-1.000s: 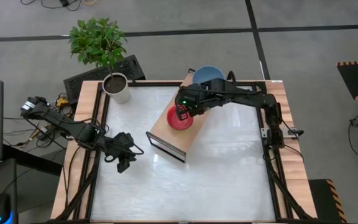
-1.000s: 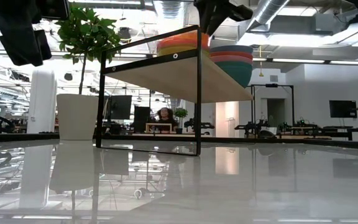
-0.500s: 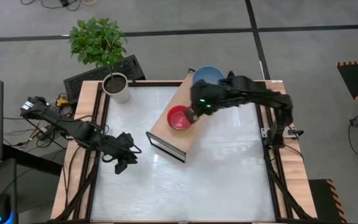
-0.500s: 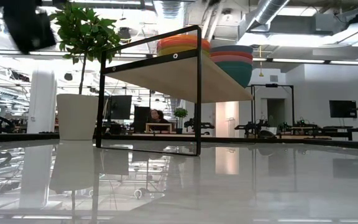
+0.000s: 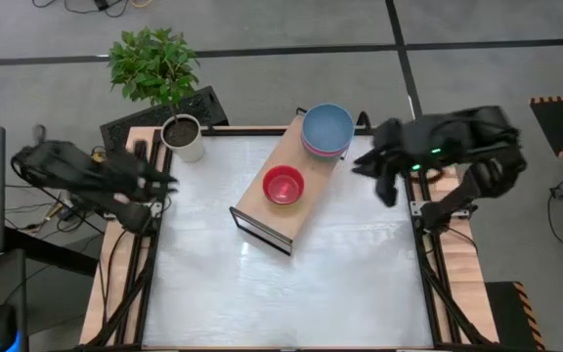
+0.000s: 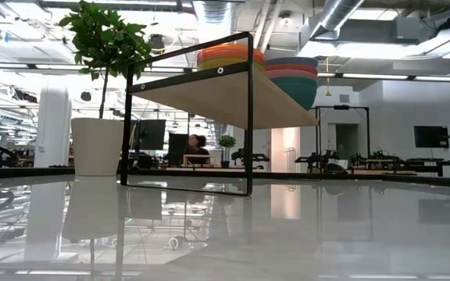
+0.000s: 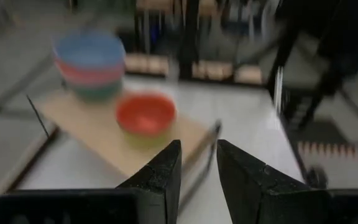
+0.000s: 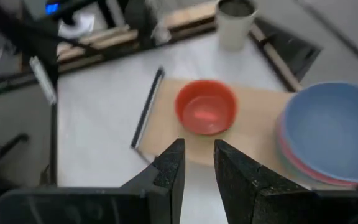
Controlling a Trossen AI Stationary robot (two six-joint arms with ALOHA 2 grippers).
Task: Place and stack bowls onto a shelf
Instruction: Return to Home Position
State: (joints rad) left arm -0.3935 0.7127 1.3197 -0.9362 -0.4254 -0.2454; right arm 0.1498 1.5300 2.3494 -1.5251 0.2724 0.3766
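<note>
The shelf [image 5: 262, 207] is a light-wood board on a dark frame, lying slantwise mid-table. On it stand two stacks of bowls. The small stack has the red bowl [image 5: 283, 184] on top and the large stack the blue bowl [image 5: 327, 127]. In the low view yellow shows under the red bowl [image 6: 229, 53], and pink and teal under the blue bowl [image 6: 291, 65]. My right gripper [image 8: 199, 149] hangs over the table's right edge [image 5: 377, 176], part open and empty. My left gripper [image 7: 199, 149] is pulled back at the left edge [image 5: 156, 181], part open and empty.
A white pot of soil [image 5: 183, 137] stands at the table's far left corner, with a leafy plant [image 5: 152, 64] growing in it. The white tabletop [image 5: 291, 284] lies bare in front of the shelf. Wooden side rails [image 5: 125, 244] run along both edges.
My right gripper has left the red bowl on the small stack and swung up and away toward the table's right edge. My left arm has drawn back from the table's left part to its left edge and risen out of the low view. The bowls have stayed put.
</note>
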